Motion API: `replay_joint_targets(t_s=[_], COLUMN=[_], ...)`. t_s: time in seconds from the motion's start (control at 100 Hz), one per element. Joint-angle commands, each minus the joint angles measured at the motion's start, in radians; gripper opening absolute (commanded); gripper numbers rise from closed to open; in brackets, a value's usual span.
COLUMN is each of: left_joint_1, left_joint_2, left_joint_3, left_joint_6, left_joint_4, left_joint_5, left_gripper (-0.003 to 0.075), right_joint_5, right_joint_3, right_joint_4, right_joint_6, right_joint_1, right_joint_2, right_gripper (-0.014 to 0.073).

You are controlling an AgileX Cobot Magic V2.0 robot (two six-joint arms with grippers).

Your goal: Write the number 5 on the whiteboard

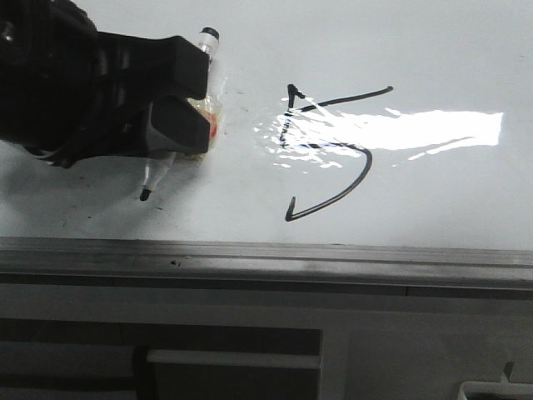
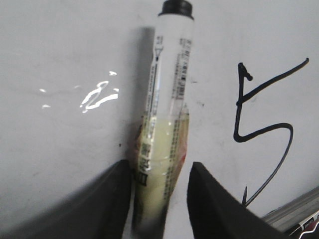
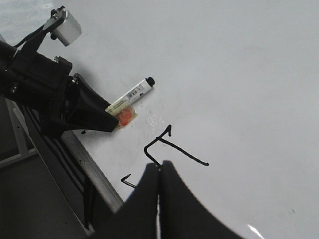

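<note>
The number 5 (image 1: 329, 150) stood complete on the whiteboard (image 1: 450, 50), its slanted top stroke running up to the right in the front view, the hooked tail nearest the grey frame edge (image 1: 266, 258). Just beside it, the marker (image 2: 167, 99) lay loose on the board between the left gripper's (image 1: 179, 104) open jaws, long axis tilted. A drift toward the figure could smear wet ink or add a stray stroke. The right gripper (image 3: 159, 174) hovered with jaws pressed together, empty
</note>
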Motion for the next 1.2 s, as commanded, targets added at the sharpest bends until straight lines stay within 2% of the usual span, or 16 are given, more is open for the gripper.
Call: replay_joint_targets(t_s=[0.0, 0.15, 0.19, 0.37, 0.44, 0.51, 0.6, 0.76, 0.97, 1.189], left_joint_1=[0.009, 0.009, 0.009, 0.007, 0.007, 0.009, 0.018, 0.028, 0.028, 0.028], left_joint_2=[0.003, -0.004, -0.019, -0.218, -0.34, -0.474, -0.649, -0.925, -1.11, -1.141], left_joint_3=[-0.019, -0.019, -0.023, -0.024, -0.015, 0.009, 0.065, 0.223, 0.376, 0.401], left_joint_6=[-0.004, -0.004, -0.004, 0.007, 0.044, 0.114, 0.223, 0.347, 0.358, 0.358], left_joint_4=[-0.025, -0.025, -0.025, 0.012, 0.019, 0.019, 0.019, 0.019, 0.016, 0.011], left_joint_5=[-0.097, -0.104, -0.104, -0.037, -0.014, -0.003, -0.003, -0.003, -0.003, -0.003], left_gripper=[0.0319, 0.0519, 0.0547, 0.0547, 0.0512, 0.0439, 0.0302, -0.0023, -0.002, -0.002], right_joint_5=[-0.046, -0.046, -0.041, 0.044, 0.075, 0.105, 0.15, 0.162, 0.113, 0.114], right_joint_3=[-0.023, -0.023, -0.023, -0.007, 0.021, 0.067, 0.144, 0.299, 0.375, 0.375], right_joint_4=[-0.059, -0.073, -0.092, -0.211, -0.229, -0.238, -0.247, -0.254, -0.25, -0.25], right_joint_6=[0.015, 0.015, 0.02, 0.082, 0.084, 0.086, 0.101, 0.111, 0.113, 0.113], right_joint_1=[0.002, 0.002, 0.002, 0.002, 0.002, 0.002, 0.002, 0.002, 0.002, 0.002], right_joint_2=[0.002, 0.002, 0.002, -0.074, -0.141, -0.222, -0.341, -0.54, -0.66, -0.668], right_gripper=[-0.006, -0.006, -0.006, -0.006, -0.006, -0.006, -0.0058, -0.0059, -0.0064, -0.0064])
